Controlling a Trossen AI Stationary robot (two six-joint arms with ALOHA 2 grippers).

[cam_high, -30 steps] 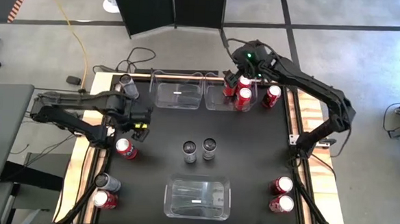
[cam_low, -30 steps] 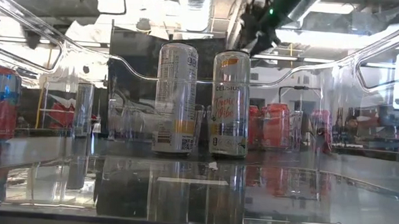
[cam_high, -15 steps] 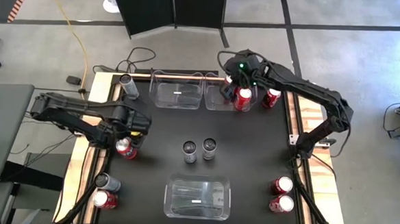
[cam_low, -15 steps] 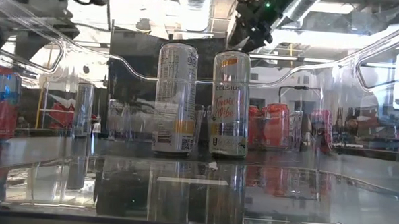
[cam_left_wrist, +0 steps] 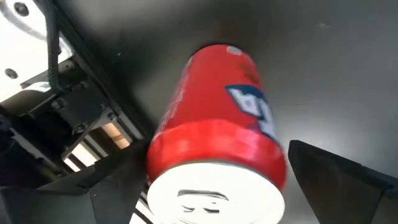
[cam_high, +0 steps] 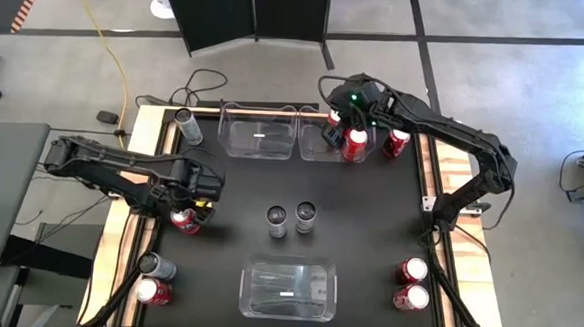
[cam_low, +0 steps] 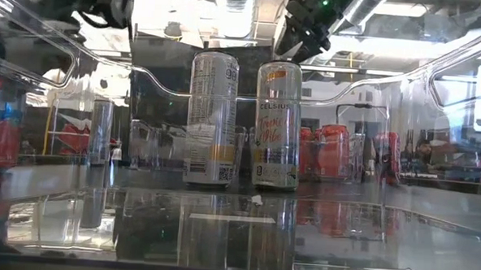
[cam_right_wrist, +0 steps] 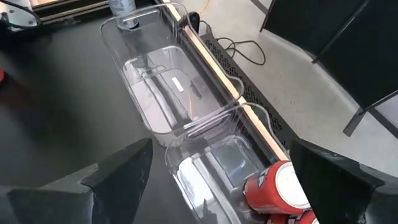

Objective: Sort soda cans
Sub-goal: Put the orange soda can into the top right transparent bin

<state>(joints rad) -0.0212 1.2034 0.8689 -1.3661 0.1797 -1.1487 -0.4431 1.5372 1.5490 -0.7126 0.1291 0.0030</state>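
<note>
Your left gripper (cam_left_wrist: 211, 186) has come down with fingers wide around the red can (cam_left_wrist: 217, 143), not yet closed, so you can grasp next.

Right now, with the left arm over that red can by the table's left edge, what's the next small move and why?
Probably close the left end effector on the red can. In the left wrist view its open fingers flank the upright can on both sides without gripping it. The right end effector hangs open over the far bin.
</note>
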